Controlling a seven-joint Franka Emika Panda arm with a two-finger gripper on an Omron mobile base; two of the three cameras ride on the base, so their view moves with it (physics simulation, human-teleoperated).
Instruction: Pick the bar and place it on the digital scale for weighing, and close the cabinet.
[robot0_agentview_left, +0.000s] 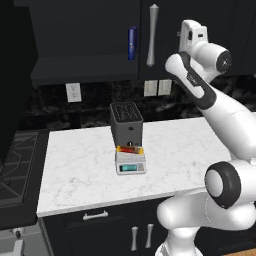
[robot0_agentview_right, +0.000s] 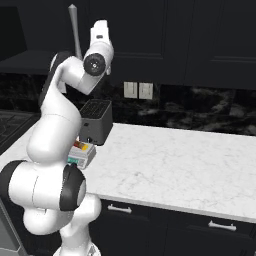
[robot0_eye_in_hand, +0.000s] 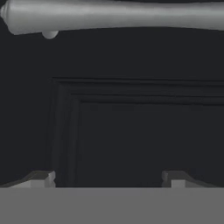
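Note:
The bar (robot0_agentview_left: 129, 149) (robot0_agentview_right: 81, 146), in its red and yellow wrapper, lies flat on the top plate of the digital scale (robot0_agentview_left: 131, 167) (robot0_agentview_right: 76, 160) at the counter's middle. High above it, my gripper (robot0_eye_in_hand: 108, 179) (robot0_agentview_left: 186, 31) is open and holds nothing. It points at a black cabinet door (robot0_eye_in_hand: 131, 131) just right of its long silver handle (robot0_agentview_left: 152, 35) (robot0_agentview_right: 75, 30) (robot0_eye_in_hand: 113, 15), a short way off the panel. Left of that handle the cabinet (robot0_agentview_left: 85, 65) is open, showing its shelf.
A tall blue box (robot0_agentview_left: 132, 43) stands on the open shelf. A dark grey slotted box (robot0_agentview_left: 126, 120) (robot0_agentview_right: 96, 122) sits right behind the scale. A stove (robot0_agentview_left: 15, 160) borders the white marble counter (robot0_agentview_left: 75, 175) on the left. Wall sockets (robot0_agentview_left: 157, 88) sit under the cabinet.

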